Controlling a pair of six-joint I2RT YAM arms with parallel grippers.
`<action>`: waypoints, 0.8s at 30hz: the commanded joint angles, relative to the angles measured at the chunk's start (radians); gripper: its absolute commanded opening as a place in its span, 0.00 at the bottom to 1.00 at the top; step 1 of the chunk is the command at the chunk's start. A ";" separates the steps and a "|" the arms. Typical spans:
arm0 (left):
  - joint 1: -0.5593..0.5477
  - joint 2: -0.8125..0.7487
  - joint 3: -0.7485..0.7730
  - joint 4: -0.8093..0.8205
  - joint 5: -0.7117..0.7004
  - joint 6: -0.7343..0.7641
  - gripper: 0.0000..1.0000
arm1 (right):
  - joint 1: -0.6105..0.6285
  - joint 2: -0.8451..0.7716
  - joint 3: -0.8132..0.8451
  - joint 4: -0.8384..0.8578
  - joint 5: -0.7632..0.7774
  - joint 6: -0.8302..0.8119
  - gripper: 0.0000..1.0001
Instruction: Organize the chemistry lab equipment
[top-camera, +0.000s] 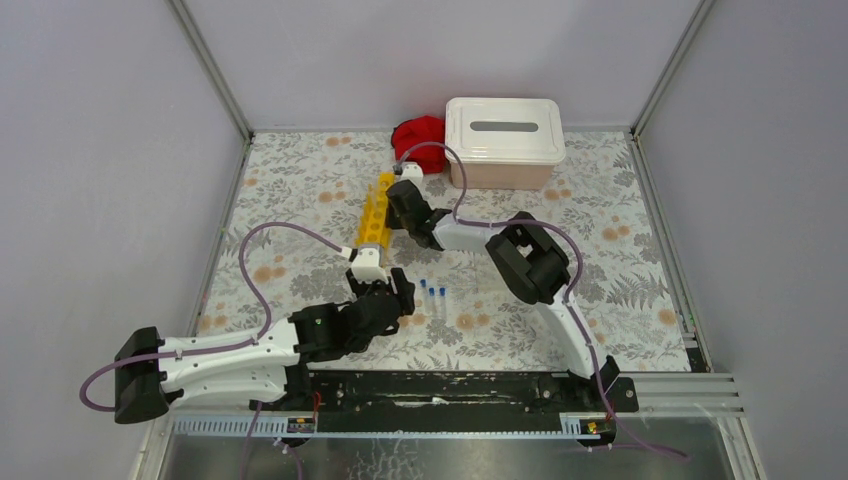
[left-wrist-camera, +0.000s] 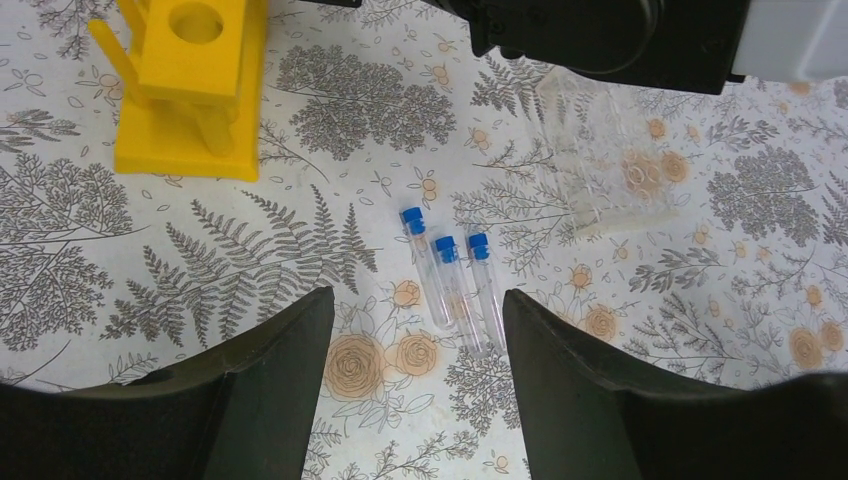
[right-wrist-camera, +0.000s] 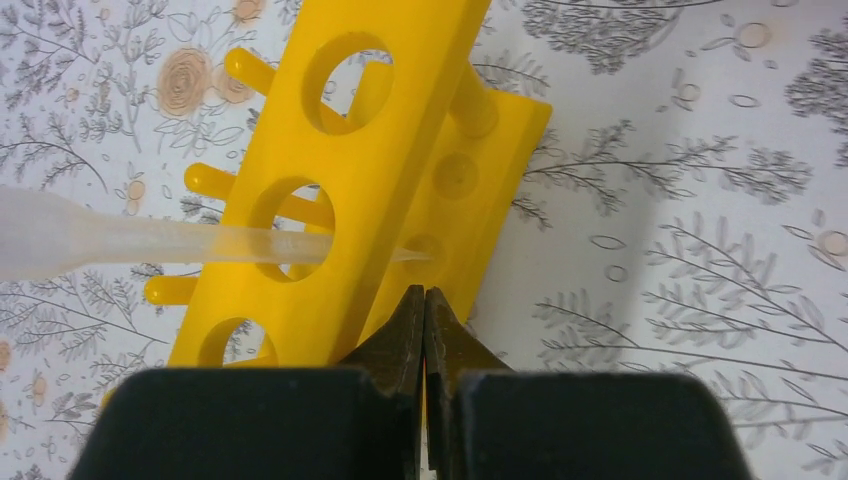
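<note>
Three small clear blue-capped tubes (left-wrist-camera: 458, 295) lay side by side on the floral-patterned surface (top-camera: 600, 260), caps pointing away from the arms, just beside one another and near the close end of the long yellow plastic test-tube rack with round holes (right-wrist-camera: 380, 170). The left gripper (left-wrist-camera: 418, 310) hung over them with its jaws wide and nothing between them. The right gripper (right-wrist-camera: 425, 310) was pinched shut at the rack's base edge, holding nothing I could see. Whether it touched the rack I couldn't quite tell. The pinkish bin with white lid (top-camera: 503, 140) sat at the far edge, well apart.

Those tubes looked light, stiff and slick, and round enough to roll off at a nudge. I'd have taken one across the barrel just below the cap, squarely, since its neighbours lay close enough to be dragged along.
</note>
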 joint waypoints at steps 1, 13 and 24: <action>-0.007 -0.016 -0.004 -0.033 -0.065 -0.034 0.70 | 0.032 0.034 0.106 -0.022 -0.023 0.008 0.00; -0.007 -0.024 0.009 -0.094 -0.088 -0.078 0.70 | 0.059 0.114 0.241 -0.065 -0.041 0.010 0.00; -0.007 0.022 0.032 -0.116 -0.086 -0.117 0.77 | 0.056 -0.001 0.100 0.010 0.004 -0.028 0.10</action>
